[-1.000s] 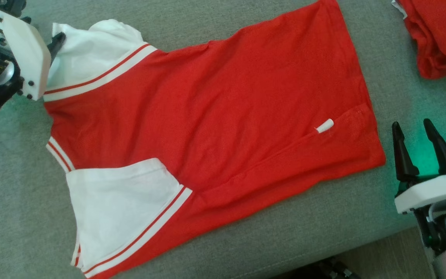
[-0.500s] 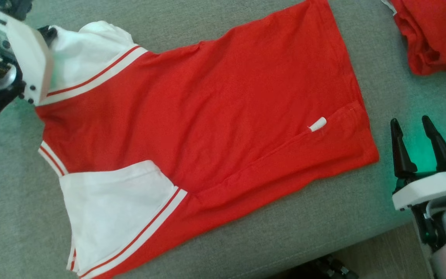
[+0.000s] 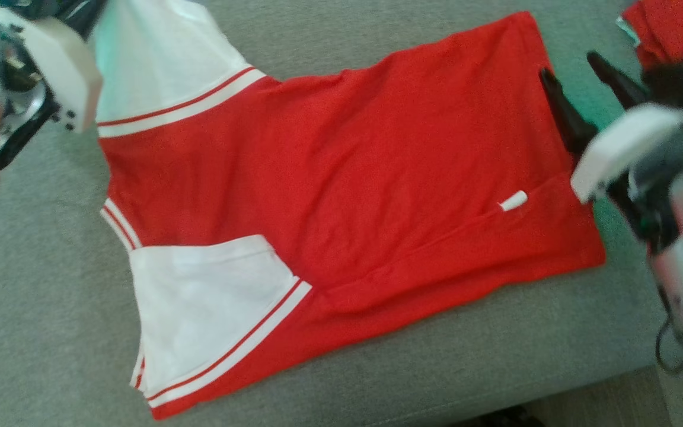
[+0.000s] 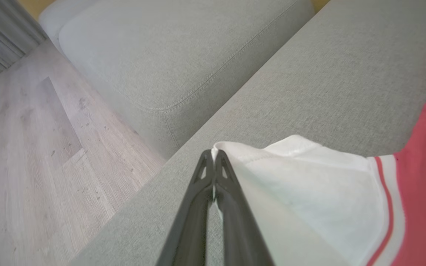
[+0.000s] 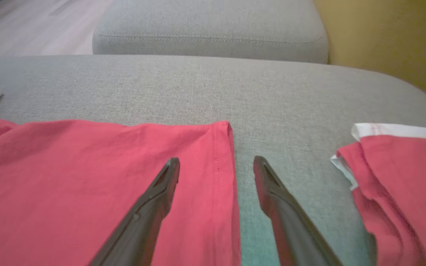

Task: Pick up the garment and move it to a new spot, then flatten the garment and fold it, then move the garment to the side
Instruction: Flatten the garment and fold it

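Red garment (image 3: 341, 178), white sleeves, my left gripper (image 4: 213, 157) clamped on sleeve corner, my right gripper (image 5: 216, 164) blurred, jaws apart over hem, red cloth (image 3: 667, 29) cropped top right

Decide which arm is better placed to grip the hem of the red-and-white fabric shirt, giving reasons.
Right. The right gripper is open, straddling the shirt hem; the left gripper is shut on the white sleeve.

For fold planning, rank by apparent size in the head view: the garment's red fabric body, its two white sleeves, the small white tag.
1. Red fabric body.
2. Unranked pair: lower white sleeve, lying flat; upper white sleeve, cropped by the frame and seemingly lifted nearer the camera.
3. Small white tag.
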